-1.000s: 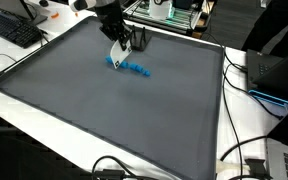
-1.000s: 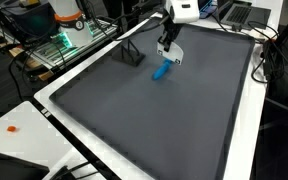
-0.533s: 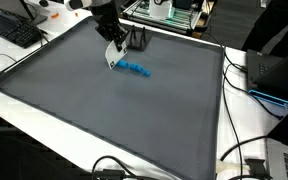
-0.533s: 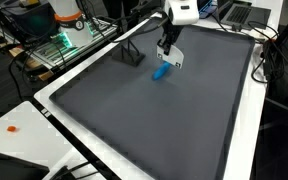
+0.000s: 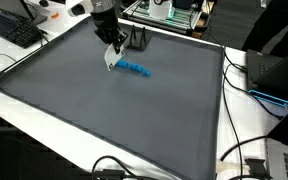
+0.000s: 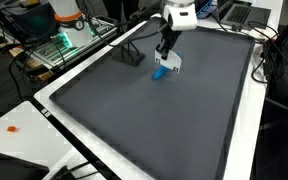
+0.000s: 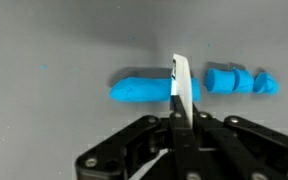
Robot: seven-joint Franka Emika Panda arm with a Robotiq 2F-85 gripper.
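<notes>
Blue roll (image 7: 139, 90): lay on the grey mat (image 7: 44, 40), stretched across the wrist view. Three short blue pieces (image 7: 229, 80) lay in line with it at one end, set apart from it by a narrow gap. In both exterior views the roll (image 5: 136, 68) (image 6: 160, 72) sat in the far part of the mat.

Gripper (image 7: 181, 120): fingers were closed tight on a thin white blade (image 7: 182, 85), held edge-on and upright. The blade's tip pointed down at the roll beside the gap. Whether it touched the roll could not be told. In an exterior view the gripper (image 5: 112, 45) hung just over the roll's end.

Small black stand (image 5: 139, 42): stood on the mat near the far rim, just behind the gripper.

Black keyboard (image 5: 14, 30): lay off the mat, well apart.
</notes>
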